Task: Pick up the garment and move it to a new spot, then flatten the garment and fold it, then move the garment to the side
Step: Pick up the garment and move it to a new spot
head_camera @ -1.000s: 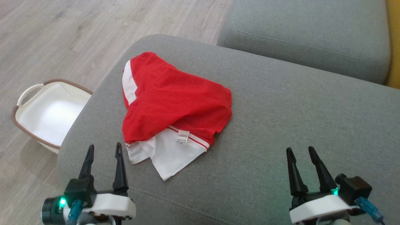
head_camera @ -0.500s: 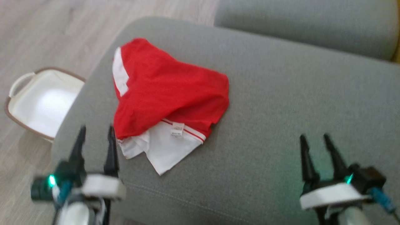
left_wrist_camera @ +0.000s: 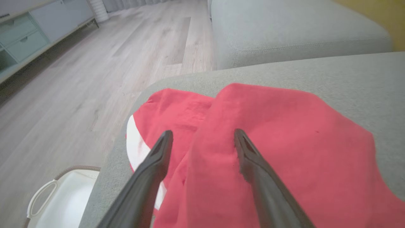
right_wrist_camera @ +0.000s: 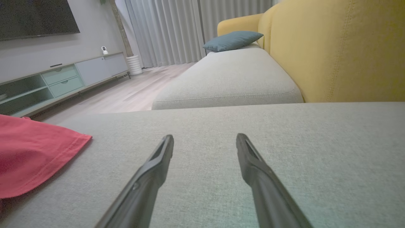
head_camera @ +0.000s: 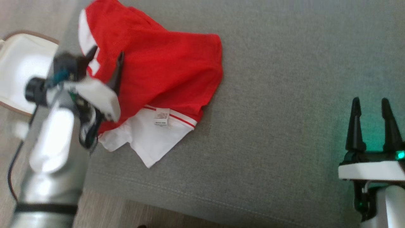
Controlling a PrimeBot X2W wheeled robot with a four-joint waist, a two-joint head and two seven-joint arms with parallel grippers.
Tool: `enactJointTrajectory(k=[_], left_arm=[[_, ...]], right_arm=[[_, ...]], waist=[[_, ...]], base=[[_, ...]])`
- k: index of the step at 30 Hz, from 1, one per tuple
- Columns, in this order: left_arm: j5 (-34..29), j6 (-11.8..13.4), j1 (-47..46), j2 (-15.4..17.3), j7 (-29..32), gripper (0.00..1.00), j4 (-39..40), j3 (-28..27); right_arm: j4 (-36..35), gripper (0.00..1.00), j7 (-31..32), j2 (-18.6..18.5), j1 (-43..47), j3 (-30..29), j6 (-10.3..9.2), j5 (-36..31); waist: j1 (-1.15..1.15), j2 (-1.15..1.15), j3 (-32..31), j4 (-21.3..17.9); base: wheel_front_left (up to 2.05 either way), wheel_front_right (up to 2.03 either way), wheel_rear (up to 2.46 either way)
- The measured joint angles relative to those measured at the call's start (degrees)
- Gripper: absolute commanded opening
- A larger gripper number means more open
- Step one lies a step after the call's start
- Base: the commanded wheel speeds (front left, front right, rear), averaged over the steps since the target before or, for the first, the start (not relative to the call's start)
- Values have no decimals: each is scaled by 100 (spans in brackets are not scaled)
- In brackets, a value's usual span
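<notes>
Nearby: white basket [head_camera: 22, 60] on floor [left_wrist_camera: 95, 63], beside sofa [head_camera: 284, 95] holding garment [head_camera: 164, 66].

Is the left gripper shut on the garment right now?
No: in the left wrist view the left gripper is open, its fingers spread apart over the red garment, with no fabric pinched between them.

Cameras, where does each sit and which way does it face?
Head view: on the head, facing down at garment on sofa; left gripper, right gripper show.
Left wrist view: on that wrist, along its fingers, over garment.
Right wrist view: on that wrist, along its fingers, across sofa.
Shared: garment in all; basket in head and left wrist.
</notes>
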State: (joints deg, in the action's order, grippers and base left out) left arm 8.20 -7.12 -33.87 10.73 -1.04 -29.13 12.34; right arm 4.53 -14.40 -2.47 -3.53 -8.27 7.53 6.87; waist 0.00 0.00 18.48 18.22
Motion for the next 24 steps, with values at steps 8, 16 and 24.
enactJointTrajectory(k=[8, 16, 24], left_arm=[[694, -38, -912, 232, 925, 100, -777, 844], [1241, -44, -1158, 580, 1027, 0, -1209, 1354], [1310, -7, -1159, 711, 467, 0, -1303, 1410]], right_arm=[[-101, 100, 2, -2, -219, -57, 0, -32], [-96, 100, 2, -2, -224, 58, 0, -23], [159, 100, 1, -2, -240, 182, 0, 134]], waist=[[0, 0, 422, -279], [0, 0, 520, -491], [0, 0, 232, -567]], base=[[0, 0, 0], [0, 0, 0], [0, 0, 0]])
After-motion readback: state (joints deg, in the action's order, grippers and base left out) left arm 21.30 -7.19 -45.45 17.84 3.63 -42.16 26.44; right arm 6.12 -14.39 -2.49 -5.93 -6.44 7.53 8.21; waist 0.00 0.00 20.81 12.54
